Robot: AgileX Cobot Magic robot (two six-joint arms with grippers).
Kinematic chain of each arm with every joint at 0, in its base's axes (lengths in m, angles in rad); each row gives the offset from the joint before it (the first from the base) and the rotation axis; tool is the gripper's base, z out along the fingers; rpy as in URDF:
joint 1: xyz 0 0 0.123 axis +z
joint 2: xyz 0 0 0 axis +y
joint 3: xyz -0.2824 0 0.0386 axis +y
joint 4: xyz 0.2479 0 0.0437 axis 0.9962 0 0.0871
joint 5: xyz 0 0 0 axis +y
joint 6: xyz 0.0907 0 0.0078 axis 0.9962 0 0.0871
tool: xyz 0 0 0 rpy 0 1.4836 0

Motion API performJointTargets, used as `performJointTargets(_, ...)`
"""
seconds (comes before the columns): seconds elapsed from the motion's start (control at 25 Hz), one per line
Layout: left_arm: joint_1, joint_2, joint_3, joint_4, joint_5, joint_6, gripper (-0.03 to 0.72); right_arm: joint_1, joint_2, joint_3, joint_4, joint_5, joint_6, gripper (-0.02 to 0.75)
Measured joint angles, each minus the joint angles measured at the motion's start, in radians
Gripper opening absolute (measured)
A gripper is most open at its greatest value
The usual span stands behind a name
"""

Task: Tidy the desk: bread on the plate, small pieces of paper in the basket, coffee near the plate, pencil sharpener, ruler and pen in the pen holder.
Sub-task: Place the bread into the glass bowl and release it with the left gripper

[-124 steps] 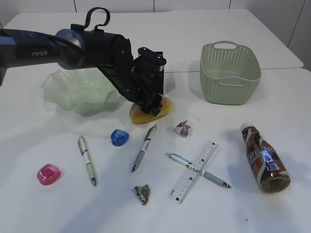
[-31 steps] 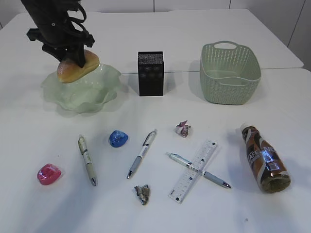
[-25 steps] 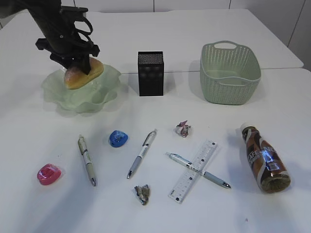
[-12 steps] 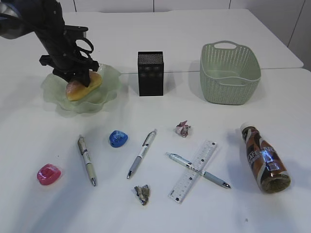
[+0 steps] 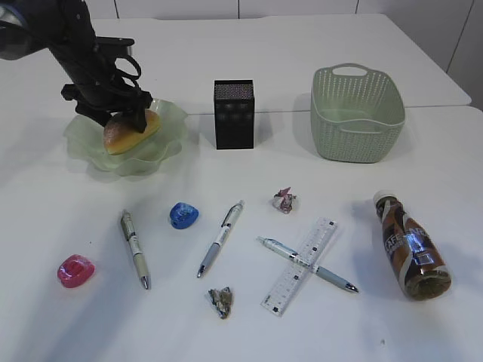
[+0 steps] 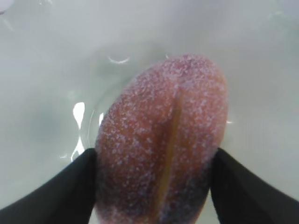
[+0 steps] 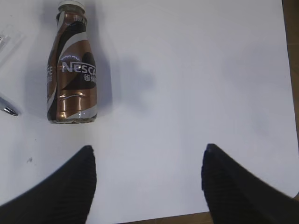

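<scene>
Resting in the plate, the bread is flanked by the left pincer, whose jaws stand at its sides; actual grip cannot be told. The right pincer is held wide, empty, the coffee lying ahead-left on the bench.

We see a white worktop under even light, with pale wall panels behind it.

Three pens, two sharpeners, two paper scraps, one ruler
</scene>
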Motion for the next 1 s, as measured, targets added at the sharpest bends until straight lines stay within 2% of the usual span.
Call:
performJointTargets(0.52,0.005,0.000,0.000,-0.018,0.000,0.000,0.624,0.000,0.000,0.000,0.000,0.004,0.000,0.550)
performJointTargets(0.76,0.015,0.000,0.000,0.003,0.011,-0.006,0.624,0.000,0.000,0.000,0.002,0.008,0.000,0.550)
performJointTargets(1.0,0.017,-0.002,-0.016,0.006,0.072,-0.006,0.591,0.000,0.000,0.000,0.004,0.010,0.000,0.550)
